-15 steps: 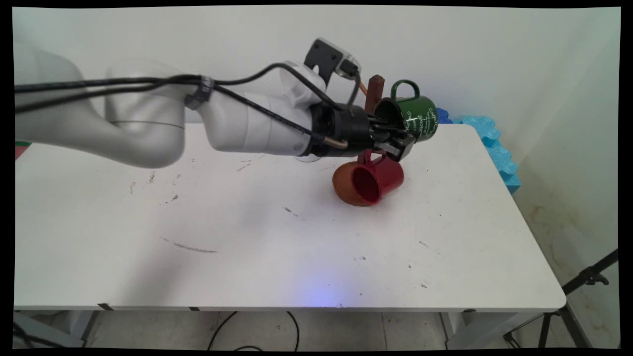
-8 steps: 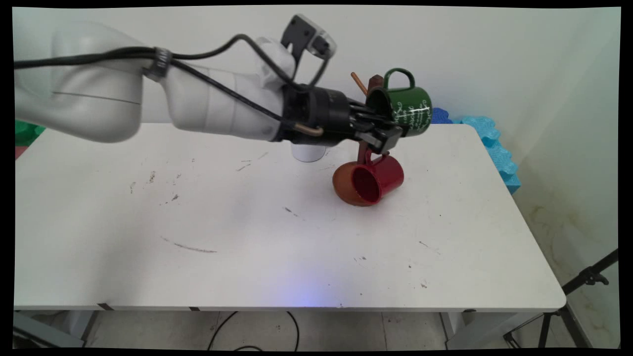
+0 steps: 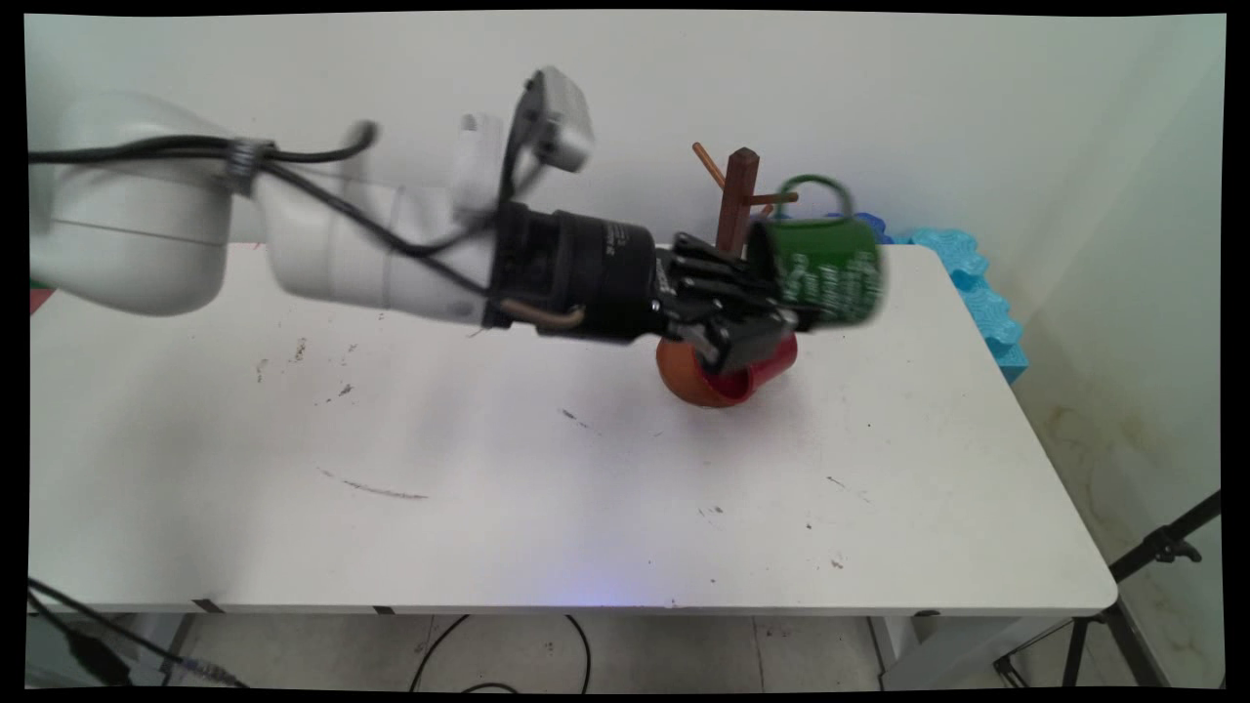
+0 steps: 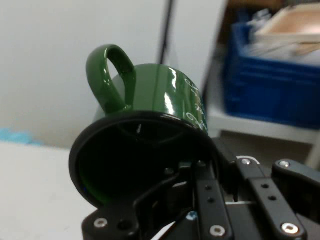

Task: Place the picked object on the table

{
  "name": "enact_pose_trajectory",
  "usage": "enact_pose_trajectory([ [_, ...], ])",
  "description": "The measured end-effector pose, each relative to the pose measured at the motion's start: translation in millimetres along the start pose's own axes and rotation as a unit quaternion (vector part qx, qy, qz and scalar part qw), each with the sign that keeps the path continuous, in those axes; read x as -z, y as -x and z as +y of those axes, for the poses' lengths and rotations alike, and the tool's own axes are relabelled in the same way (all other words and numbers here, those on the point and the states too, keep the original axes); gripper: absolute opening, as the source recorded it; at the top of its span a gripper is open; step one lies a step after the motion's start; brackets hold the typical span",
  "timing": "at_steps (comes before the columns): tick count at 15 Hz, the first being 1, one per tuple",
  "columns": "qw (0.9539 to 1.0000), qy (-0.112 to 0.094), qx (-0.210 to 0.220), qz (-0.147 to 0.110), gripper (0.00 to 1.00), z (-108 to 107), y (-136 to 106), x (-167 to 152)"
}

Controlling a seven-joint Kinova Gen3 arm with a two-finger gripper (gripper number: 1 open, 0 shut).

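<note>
- The table (image 3: 488,508) is white and scuffed along its near side.
- Toward the far right of the table, a red mug (image 3: 757,366) hangs by its handle from a low peg over a round brown base (image 3: 679,376), with its mouth turned toward the near left. The arm partly hides it.
- Above the red mug, the end effector (image 3: 771,312) reaches in from the left, roughly level. It is clamped on the rim wall of a green mug (image 3: 825,268), with one finger inside the mouth and one outside.
- The green mug is held in the air on its side. Its long axis continues the line of the end effector, mouth toward the wrist and bottom pointing right. Its handle (image 4: 111,75) faces up, as the hand view also shows.
- Just behind and to the left of the green mug, a brown wooden mug tree (image 3: 739,195) stands upright. One short peg points right toward the handle loop; whether they touch cannot be told.
- Blue foam (image 3: 967,264) lies at the far right corner.
</note>
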Motion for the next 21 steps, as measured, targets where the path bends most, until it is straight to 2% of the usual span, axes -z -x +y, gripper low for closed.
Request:
enact_pose_trajectory([
  [1,0.9998,0.015,-0.008,0.004,0.0,4.7,4.9,2.7],
  [6,0.9977,0.007,-0.032,-0.059,0.0,5.4,30.5,3.1],
  [10,0.992,0.007,-0.053,-0.114,0.0,3.3,36.2,10.6],
  [15,0.983,0.012,-0.077,-0.166,0.0,-11.7,23.6,33.3],
  [18,0.9756,0.018,-0.096,-0.197,0.0,-20.3,13.2,47.2],
  [21,0.9618,0.025,-0.132,-0.239,0.0,-29.3,-4.0,65.1],
])
